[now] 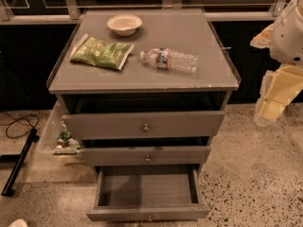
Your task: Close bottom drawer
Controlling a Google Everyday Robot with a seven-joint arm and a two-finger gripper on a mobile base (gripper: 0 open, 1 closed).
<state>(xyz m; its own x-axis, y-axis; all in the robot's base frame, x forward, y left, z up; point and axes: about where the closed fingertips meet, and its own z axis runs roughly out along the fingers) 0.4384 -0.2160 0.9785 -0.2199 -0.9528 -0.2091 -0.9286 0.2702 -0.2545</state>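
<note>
The grey cabinet (pixel 142 82) has three drawers. The bottom drawer (pixel 147 214) is pulled far out toward me; its empty inside shows and its small round knob (pixel 149 217) sits at the frame's lower edge. The middle drawer (pixel 146 155) and the taller top drawer (pixel 144 124) stand slightly out. My arm shows at the right edge, white and yellow, and its gripper (pixel 270 110) hangs to the right of the cabinet above the height of its top, well away from the bottom drawer.
On the cabinet top lie a green snack bag (pixel 101 52), a white bowl (pixel 124 24) and a clear water bottle (pixel 170 59) on its side. A clear bin (pixel 59 136) stands left of the cabinet. A black cable and bar (pixel 19 162) lie on the speckled floor at left.
</note>
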